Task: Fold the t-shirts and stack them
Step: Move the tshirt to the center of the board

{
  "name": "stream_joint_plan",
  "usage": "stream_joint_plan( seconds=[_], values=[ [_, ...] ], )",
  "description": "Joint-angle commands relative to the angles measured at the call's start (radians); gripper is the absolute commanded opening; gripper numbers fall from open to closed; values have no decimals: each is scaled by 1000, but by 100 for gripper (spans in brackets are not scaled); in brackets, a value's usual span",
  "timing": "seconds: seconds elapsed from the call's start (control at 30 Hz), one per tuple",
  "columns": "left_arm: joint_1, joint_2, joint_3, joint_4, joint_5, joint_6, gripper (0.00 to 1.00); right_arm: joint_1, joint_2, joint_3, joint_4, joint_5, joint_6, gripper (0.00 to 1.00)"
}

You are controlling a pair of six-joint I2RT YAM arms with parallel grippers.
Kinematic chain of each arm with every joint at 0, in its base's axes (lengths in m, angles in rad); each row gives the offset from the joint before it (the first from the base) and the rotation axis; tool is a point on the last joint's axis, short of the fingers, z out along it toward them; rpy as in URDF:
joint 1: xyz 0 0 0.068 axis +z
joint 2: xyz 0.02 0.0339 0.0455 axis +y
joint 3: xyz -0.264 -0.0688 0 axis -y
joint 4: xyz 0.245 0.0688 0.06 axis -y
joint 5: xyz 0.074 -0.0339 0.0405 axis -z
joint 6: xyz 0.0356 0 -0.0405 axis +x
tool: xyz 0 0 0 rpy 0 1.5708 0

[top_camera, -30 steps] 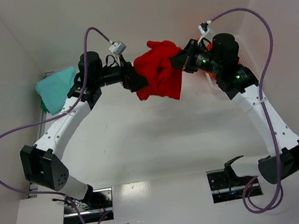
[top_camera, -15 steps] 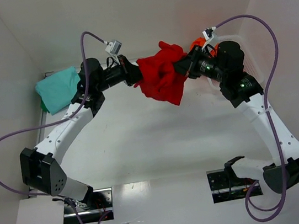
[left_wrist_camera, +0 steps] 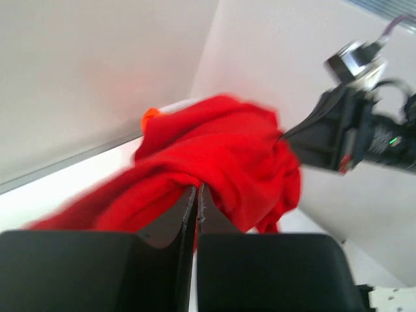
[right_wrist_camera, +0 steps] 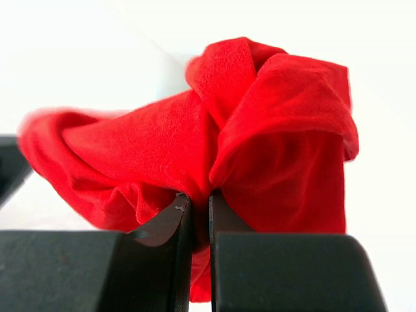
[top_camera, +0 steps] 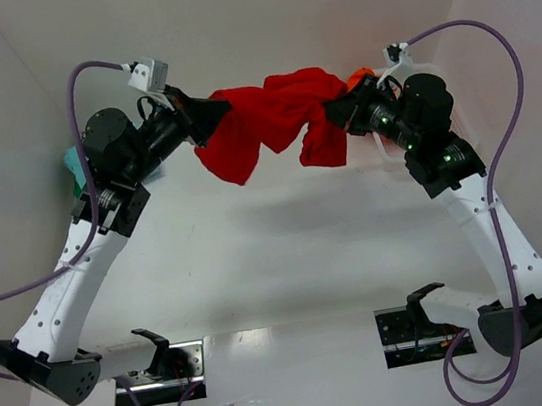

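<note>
The left gripper (top_camera: 221, 115) is clamped on one end of the red t-shirt (top_camera: 273, 112), jaws almost together on a thin fold; the right gripper (top_camera: 331, 114) pinches the opposite end with a narrow gap. The shirt hangs bunched between both grippers, above the far part of the white table (top_camera: 278, 252). An edge of the teal t-shirt (top_camera: 72, 168) shows behind the left arm, and a patch of the orange t-shirt (top_camera: 359, 76) shows behind the right gripper.
</note>
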Motion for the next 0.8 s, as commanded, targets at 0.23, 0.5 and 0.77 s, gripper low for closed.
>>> stream_joint_plan(
  seconds=[0.23,0.5,0.77],
  values=[
    [50,-136,-42,-46,-200,102,0,-87,44,84,-46,189,-111,11],
    [50,-159,-57,-101,-267,140,0,-96,35,48,-67,263,-148,16],
    [50,-156,-85,-101,-226,141,0,-96,66,28,-55,175,-168,68]
  ],
)
